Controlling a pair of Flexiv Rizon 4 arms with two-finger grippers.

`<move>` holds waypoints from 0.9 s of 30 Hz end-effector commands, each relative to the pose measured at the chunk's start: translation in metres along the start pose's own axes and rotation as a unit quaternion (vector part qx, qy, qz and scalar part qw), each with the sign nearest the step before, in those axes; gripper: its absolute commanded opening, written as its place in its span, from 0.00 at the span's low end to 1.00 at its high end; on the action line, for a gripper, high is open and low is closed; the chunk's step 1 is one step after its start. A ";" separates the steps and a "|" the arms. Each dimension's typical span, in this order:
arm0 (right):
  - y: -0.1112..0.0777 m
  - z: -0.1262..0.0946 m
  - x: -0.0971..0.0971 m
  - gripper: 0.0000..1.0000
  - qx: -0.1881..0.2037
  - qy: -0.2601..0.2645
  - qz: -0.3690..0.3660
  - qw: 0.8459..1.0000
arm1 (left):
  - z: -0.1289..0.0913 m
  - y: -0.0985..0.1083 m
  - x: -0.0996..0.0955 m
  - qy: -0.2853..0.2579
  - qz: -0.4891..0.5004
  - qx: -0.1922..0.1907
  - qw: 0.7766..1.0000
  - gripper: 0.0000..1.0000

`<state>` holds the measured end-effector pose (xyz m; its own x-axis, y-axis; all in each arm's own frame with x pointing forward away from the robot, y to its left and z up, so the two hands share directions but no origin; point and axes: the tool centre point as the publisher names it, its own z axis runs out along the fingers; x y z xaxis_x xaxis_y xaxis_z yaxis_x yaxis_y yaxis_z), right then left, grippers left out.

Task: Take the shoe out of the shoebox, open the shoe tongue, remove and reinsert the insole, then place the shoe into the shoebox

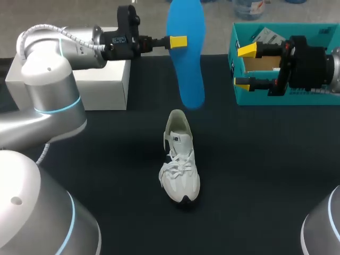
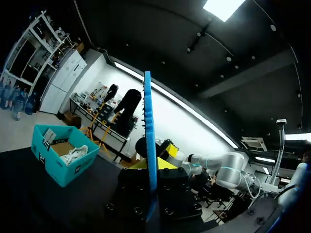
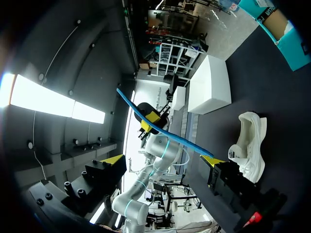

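Overhead and both wrist views share the insole (image 1: 187,53).

Looking down from the head view, the blue insole (image 1: 187,53) runs off the upper edge, so its top end is lost, and it covers the far finger of the left gripper (image 1: 179,41) (only one yellow tip shows). The right gripper (image 1: 245,66) stands before the teal shoebox (image 1: 255,99), hiding much of its inside. A white thing (image 2: 73,154) in it, seen from the left wrist, looks like a sneaker.
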<state>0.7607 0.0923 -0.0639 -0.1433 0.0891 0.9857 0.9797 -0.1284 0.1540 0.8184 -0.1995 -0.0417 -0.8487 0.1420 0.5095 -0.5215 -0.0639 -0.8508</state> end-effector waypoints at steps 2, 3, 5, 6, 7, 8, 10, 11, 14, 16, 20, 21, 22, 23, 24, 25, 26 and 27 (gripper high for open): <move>0.001 0.003 0.000 1.00 0.000 -0.001 0.001 1.000 | -0.001 -0.003 -0.004 0.007 0.299 -0.069 0.952 0.00; 0.001 0.003 0.000 1.00 0.000 -0.001 0.001 1.000 | -0.001 -0.003 -0.004 0.007 0.299 -0.069 0.952 0.00; 0.001 0.003 0.000 1.00 0.000 -0.001 0.001 1.000 | -0.001 -0.003 -0.004 0.007 0.299 -0.069 0.952 0.00; 0.001 0.003 0.000 1.00 0.000 -0.001 0.001 1.000 | -0.001 -0.003 -0.004 0.007 0.299 -0.069 0.952 0.00; 0.001 0.003 0.000 1.00 0.000 -0.001 0.001 1.000 | -0.001 -0.003 -0.004 0.007 0.299 -0.069 0.952 0.00; 0.001 0.003 0.000 1.00 0.000 -0.001 0.001 1.000 | -0.001 -0.003 -0.004 0.007 0.299 -0.069 0.952 0.00; 0.001 0.003 0.000 1.00 0.000 -0.001 0.001 1.000 | 0.003 0.001 -0.002 -0.018 0.381 -0.048 0.923 0.00; 0.001 0.003 0.000 1.00 0.000 -0.001 0.001 1.000 | 0.004 0.002 -0.001 -0.037 0.422 -0.026 0.905 0.00; 0.001 0.003 0.000 1.00 0.000 -0.001 0.001 1.000 | 0.006 0.004 0.005 -0.045 0.525 0.037 0.849 0.00; 0.001 0.003 0.000 1.00 0.000 -0.001 0.001 1.000 | 0.008 0.009 0.006 -0.056 0.599 0.043 0.797 0.00; 0.001 0.003 0.000 1.00 0.000 -0.001 0.001 1.000 | 0.008 0.010 0.007 -0.054 0.605 0.052 0.793 0.00; 0.001 0.003 0.000 1.00 0.000 -0.001 0.001 1.000 | 0.008 0.010 0.007 -0.054 0.605 0.052 0.793 0.00; 0.001 0.003 0.000 1.00 0.000 -0.001 0.001 1.000 | 0.008 0.010 0.007 -0.054 0.605 0.052 0.793 0.00; 0.001 0.003 0.000 1.00 0.000 -0.001 0.001 1.000 | 0.008 0.010 0.007 -0.054 0.605 0.052 0.793 0.00; 0.001 0.003 0.000 1.00 0.000 -0.001 0.001 1.000 | 0.008 0.010 0.007 -0.054 0.605 0.052 0.793 0.00; 0.001 0.003 0.000 1.00 0.000 -0.001 0.001 1.000 | 0.008 0.010 0.007 -0.054 0.605 0.052 0.793 0.00; 0.001 0.003 0.000 1.00 0.000 -0.001 0.001 1.000 | 0.008 0.010 0.007 -0.054 0.605 0.052 0.793 0.00; 0.001 0.003 0.000 1.00 0.000 -0.001 0.001 1.000 | 0.008 0.010 0.007 -0.054 0.605 0.052 0.793 0.00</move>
<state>0.7610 0.0924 -0.0635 -0.1424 0.0898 0.9857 0.9799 -0.1278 0.1532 0.8127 -0.2063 -0.0415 -0.9394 0.0106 -0.3426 0.3386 -0.1281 -0.9322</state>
